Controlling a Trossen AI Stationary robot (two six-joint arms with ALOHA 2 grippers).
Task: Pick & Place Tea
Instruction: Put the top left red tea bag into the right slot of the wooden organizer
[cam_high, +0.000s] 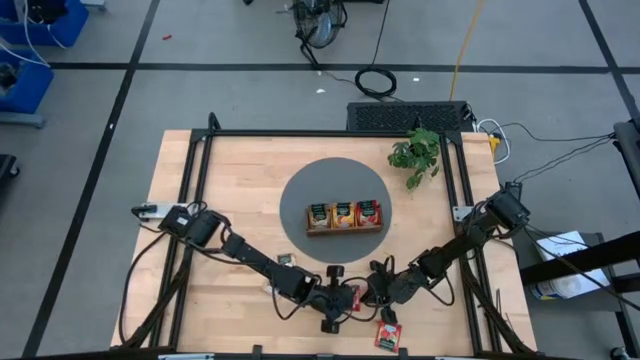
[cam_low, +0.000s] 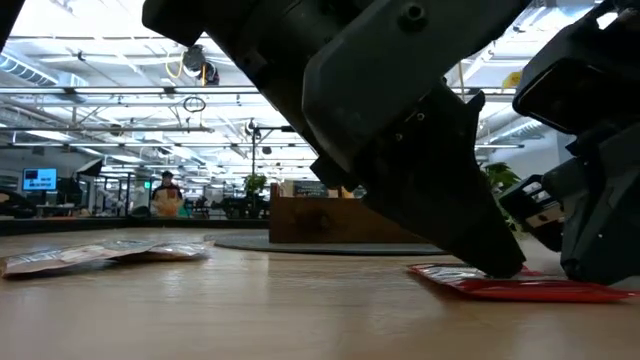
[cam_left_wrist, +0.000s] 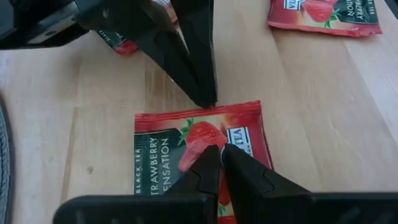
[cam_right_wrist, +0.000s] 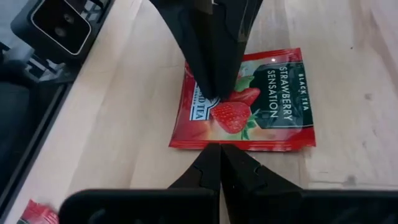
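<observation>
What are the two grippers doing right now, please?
Left gripper: closed, tips pressing down on the red tea sachet, not lifting it.
Right gripper: closed, holding nothing, tips at the same sachet's edge.

A flat red rectangular foil sachet (cam_left_wrist: 202, 155) printed with a strawberry and a dark green "Strawberry Sensation" label lies face up on the pale wood. Another red sachet (cam_high: 388, 336) lies near the table's front edge. Pale sachets (cam_low: 95, 254) lie well apart.

Grey floor (cam_high: 230, 95), black cables (cam_high: 376, 80), bright ceiling lights (cam_low: 90, 60).
</observation>
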